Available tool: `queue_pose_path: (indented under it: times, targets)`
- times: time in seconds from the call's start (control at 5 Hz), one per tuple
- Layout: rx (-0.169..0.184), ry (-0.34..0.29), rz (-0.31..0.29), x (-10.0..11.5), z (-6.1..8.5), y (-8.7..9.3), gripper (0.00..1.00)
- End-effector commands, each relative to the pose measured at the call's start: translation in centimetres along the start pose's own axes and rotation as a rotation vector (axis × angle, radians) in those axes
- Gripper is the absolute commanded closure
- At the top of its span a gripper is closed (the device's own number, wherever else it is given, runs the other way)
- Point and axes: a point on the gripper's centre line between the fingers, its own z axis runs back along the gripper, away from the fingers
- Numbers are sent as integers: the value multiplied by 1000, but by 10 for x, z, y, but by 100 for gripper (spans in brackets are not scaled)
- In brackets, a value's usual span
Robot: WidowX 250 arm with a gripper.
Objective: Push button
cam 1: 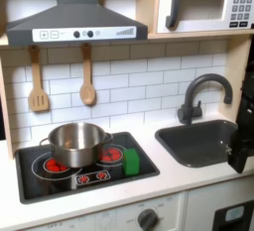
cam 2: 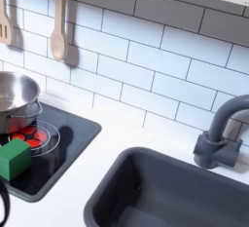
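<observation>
In the first exterior view several dark buttons (cam 1: 81, 34) sit in a row on the front of the grey range hood. Small red controls (cam 1: 91, 177) line the front edge of the black stove (cam 1: 139, 161). The microwave at the top right carries a keypad (cam 1: 241, 7). My gripper (cam 1: 241, 148) is a dark shape cut off by the first exterior view's right edge, over the right end of the sink (cam 1: 198, 144). Its fingers are not distinguishable. It is far from the hood, the stove and the keypad.
A steel pot (cam 1: 75, 143) stands at the back of the stove, between its two burners, with a green block (cam 1: 131, 161) to its right. Both exterior views show the pot (cam 2: 15, 96), the block (cam 2: 14, 158), the dark faucet (cam 2: 219, 133) and the wooden utensils (cam 2: 58, 21) on the tiled wall.
</observation>
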Motion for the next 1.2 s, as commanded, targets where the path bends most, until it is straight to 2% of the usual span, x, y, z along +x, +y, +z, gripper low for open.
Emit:
queue_pose_path:
  times: [0.0, 0.4, 0.8, 1.0]
  targets:
    - [-1, 0, 0, 0, 0, 0, 0]
    - [1, -13, 26, 20, -4, 12, 0]
    - [21, -74, 35, 40, -1, 24, 0]
    - [19, -108, 53, 52, 4, 31, 0]
